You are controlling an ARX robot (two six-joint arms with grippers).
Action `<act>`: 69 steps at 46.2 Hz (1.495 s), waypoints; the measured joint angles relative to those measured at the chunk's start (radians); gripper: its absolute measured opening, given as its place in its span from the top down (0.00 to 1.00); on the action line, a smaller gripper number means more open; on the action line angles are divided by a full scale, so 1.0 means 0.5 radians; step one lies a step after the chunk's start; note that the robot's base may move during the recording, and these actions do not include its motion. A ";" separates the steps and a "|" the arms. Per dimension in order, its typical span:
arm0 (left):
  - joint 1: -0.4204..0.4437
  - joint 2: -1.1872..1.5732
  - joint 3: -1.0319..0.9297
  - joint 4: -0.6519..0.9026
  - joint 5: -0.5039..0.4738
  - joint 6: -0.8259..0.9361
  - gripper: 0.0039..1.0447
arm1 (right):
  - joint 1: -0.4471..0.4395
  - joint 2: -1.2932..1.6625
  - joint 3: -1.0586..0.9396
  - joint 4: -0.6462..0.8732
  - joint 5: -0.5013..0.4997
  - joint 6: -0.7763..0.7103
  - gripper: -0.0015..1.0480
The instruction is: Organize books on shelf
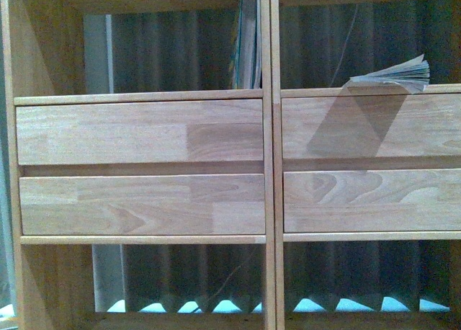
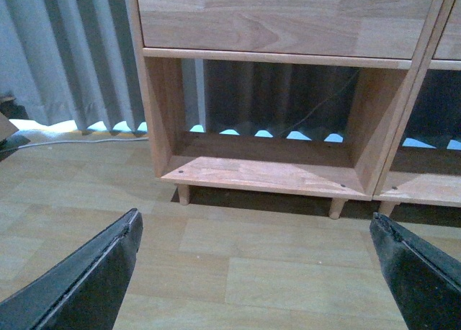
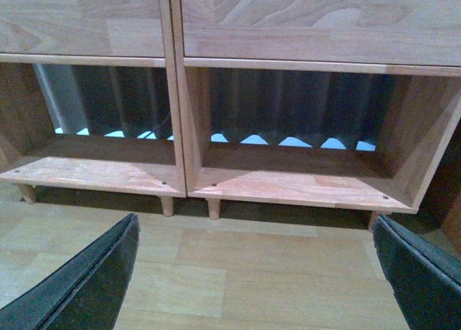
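currently the left gripper [image 2: 253, 219] and right gripper [image 3: 256, 220] hang spread wide and empty; next, likely reach up for the flat-lying book [image 1: 392, 76].

A grey pleated curtain [image 2: 57, 49] hangs behind the light-wood shelving unit [image 1: 137, 132] and shows through its open compartments. Cold bluish daylight [image 3: 288, 140] glows in scallops under the curtain's hem. The floor [image 2: 274, 265] is pale wood-look planking, with a thin cable [image 2: 79, 139] lying on it near the curtain and a dark shadow beneath the unit.
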 joint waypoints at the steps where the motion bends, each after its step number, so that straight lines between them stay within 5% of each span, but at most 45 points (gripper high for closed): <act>1: 0.000 0.000 0.000 0.001 0.000 0.000 0.07 | 0.000 0.000 0.000 0.000 -0.001 0.000 0.07; 69: 0.000 0.000 0.000 0.001 0.002 0.000 0.07 | 0.000 0.000 0.000 0.000 0.001 0.000 0.07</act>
